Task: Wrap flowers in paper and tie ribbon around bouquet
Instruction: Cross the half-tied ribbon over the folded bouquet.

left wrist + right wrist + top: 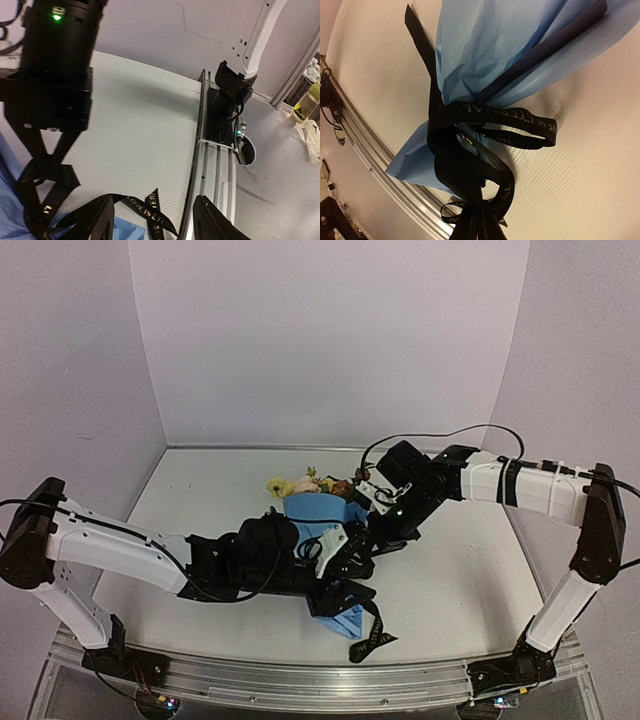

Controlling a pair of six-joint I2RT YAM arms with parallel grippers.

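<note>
Now, bouquet (320, 510) near table edge (240, 635), left tool (152, 205) spread (empty), right tool (46, 157) pinching ribbon (495, 111).

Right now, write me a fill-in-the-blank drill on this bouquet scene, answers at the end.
1. The ribbon with pale lettering is ___.
2. It loops around paper that is light ___.
3. The flowers sit at the end of the bouquet pointing ___ from the arms' bases.
4. The left gripper has its fingers standing ___.
Missing words: black; blue; away; open.
</note>
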